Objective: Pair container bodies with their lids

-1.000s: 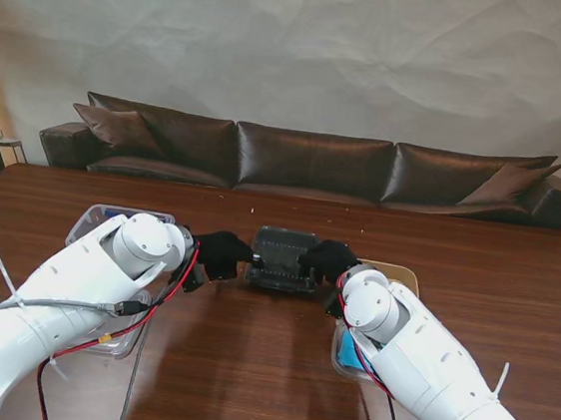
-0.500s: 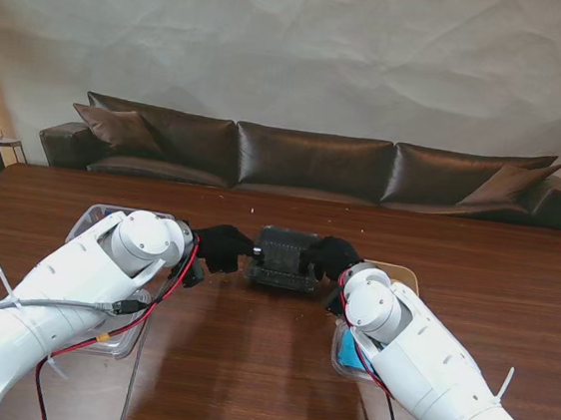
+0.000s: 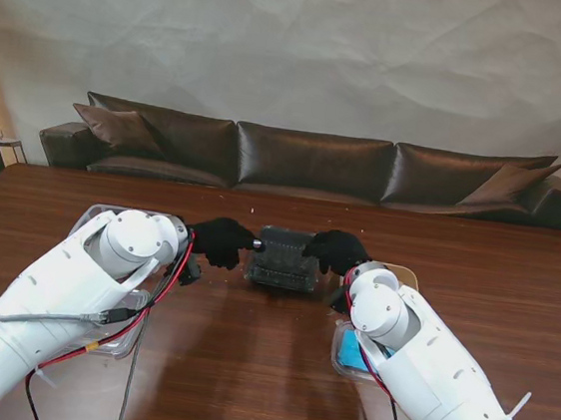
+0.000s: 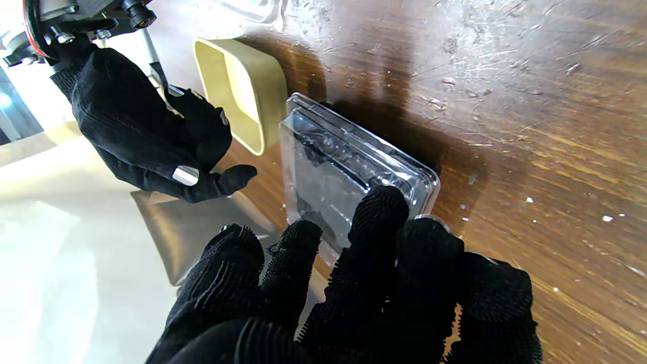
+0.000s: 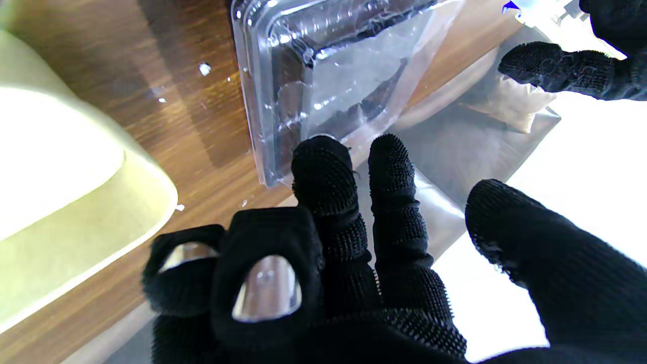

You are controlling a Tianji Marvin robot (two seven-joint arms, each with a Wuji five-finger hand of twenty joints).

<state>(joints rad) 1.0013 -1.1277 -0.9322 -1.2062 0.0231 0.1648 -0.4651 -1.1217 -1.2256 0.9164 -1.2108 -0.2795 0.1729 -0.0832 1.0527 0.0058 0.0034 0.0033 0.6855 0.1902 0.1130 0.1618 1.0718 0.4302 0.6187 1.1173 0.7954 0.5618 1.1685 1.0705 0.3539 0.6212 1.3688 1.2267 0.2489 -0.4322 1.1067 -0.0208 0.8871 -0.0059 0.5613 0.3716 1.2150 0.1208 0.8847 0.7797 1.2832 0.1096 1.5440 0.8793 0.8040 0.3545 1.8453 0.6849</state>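
So the clear container point(image 3: 284, 258) sits flat on the brown table point(image 3: 513, 285), about dead centre of the stand view, a bit below the middle of the frame. Its long axis runs side to side across the picture, one short end pointing at each hand. Looks like a lid is sitting on it, the rims stacked in the left wrist view, though I can't tell if it's actually snapped down.

Left hand point(image 3: 221, 240) is at the container's left end. In its wrist view the fingertips point(image 4: 380, 212) rest on the near corner of the clear container point(image 4: 349, 167), fingers loosely spread, not wrapped round it.

Right hand point(image 3: 337, 250) is at the right end. Its wrist view shows two fingertips point(image 5: 323, 167) touching the edge of the container point(image 5: 323, 65), thumb held well apart, other fingers curled in. Touching, not gripping, far as I can see.

A tan tub point(image 4: 237, 91) stands just beside the container's right end, and a clear tray point(image 3: 94, 219) lies under the left arm at the left of the frame.
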